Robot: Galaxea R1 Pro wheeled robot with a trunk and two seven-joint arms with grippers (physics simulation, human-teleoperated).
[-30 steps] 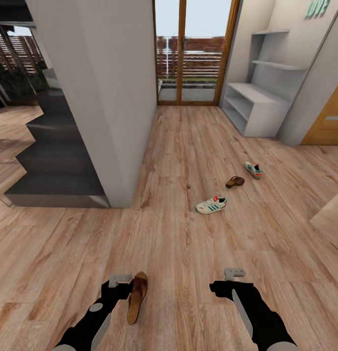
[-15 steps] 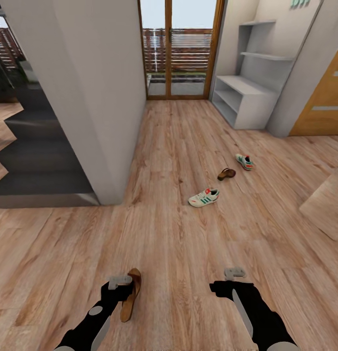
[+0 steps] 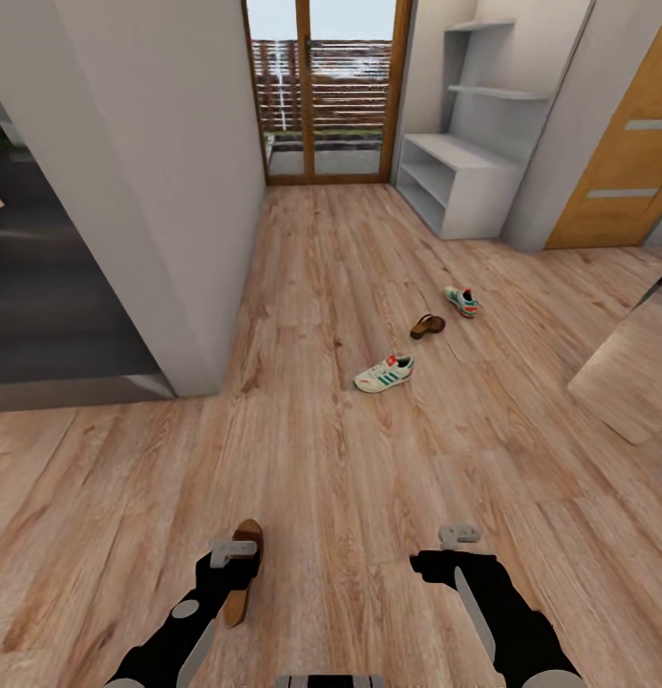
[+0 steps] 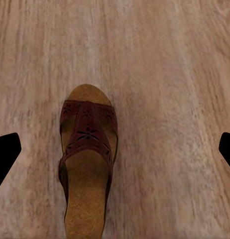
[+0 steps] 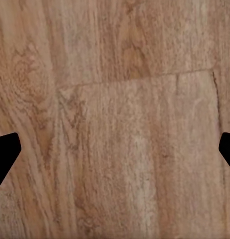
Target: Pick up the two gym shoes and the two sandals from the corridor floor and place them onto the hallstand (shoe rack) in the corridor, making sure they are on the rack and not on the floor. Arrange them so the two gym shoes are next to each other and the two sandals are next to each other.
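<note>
**Shoes scattered on the corridor floor, both arms low and empty**

At the left of the head view a grey wall (image 3: 159, 191) stands with dark steps (image 3: 53, 315) beside it. Low down, the left gripper (image 3: 233, 550) hangs above the corridor floor (image 3: 350, 478) with the near sandal (image 3: 243, 571) lying just beside and partly under it. In the left wrist view that sandal (image 4: 85, 159) lies flat on the planks between the two dark fingertips (image 4: 5, 152), which stand wide apart and touch nothing.

Further on, mid-floor, one gym shoe (image 3: 384, 373) lies on its own, then the far sandal (image 3: 427, 326) and just beyond it the second gym shoe (image 3: 461, 301), near each other but apart. Behind them the white hallstand (image 3: 459, 186) stands against the wall beside the glass door (image 3: 316, 96), its shelves bare.

To the right, the right gripper (image 3: 459, 536) hovers over bare floor; the right wrist view shows its fingertips (image 5: 5, 154) spread wide, holding nothing. A wooden door (image 3: 617, 172) closes the far right.
</note>
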